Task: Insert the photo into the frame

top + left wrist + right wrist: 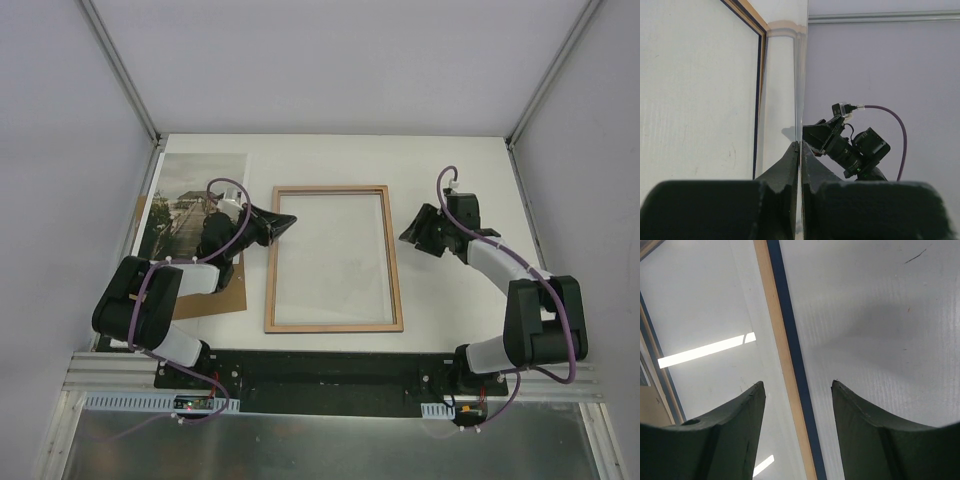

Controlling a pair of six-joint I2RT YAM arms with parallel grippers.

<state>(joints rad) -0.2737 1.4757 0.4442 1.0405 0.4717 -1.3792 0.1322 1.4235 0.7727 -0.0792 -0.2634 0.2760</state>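
- Brown backing board [215, 297] at far left; left arm crosses it and the photo [190, 185].
- Frame [334, 328] lies mid-surface [450, 300], wood side up.
- Left pincer [288, 223] pressed together at its corner; right pincer [408, 236] spread.

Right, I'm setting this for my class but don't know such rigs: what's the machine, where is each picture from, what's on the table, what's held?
Two robot arms stand bolted at the near edge of the table. One picture looks down from above; the others come from a camera on each wrist. The frame lies wood back up, the photo left of it, partly on a brown board. The left gripper is shut at the frame's far-left corner; whether it pinches anything is unclear. The right gripper is open at the frame's right edge, holding nothing.
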